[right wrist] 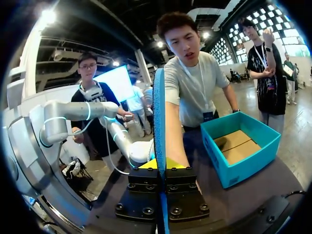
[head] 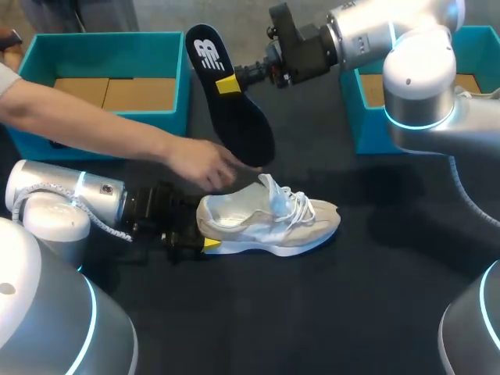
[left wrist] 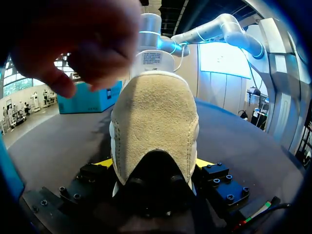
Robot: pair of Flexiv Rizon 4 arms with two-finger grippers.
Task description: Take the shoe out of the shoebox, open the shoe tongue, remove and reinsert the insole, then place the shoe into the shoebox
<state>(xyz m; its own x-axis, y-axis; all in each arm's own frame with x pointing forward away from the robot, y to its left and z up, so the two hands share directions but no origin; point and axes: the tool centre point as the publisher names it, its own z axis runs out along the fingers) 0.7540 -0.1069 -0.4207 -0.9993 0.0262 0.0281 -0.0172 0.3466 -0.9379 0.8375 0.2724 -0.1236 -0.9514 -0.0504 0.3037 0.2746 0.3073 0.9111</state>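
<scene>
The black table is carrying three things. A shoe is standing upright on its white sole around the middle of the surface, a little toward the left edge. Its heel is pointing at the left edge and its toe at the right edge. Its upper is beige and white, and its white laces are lying loose over the raised tongue. An open teal shoebox is sitting at the far left corner, well apart from the shoe, and is showing a brown cardboard floor inside. A second box, also teal and open, is sitting at the far right corner.
</scene>
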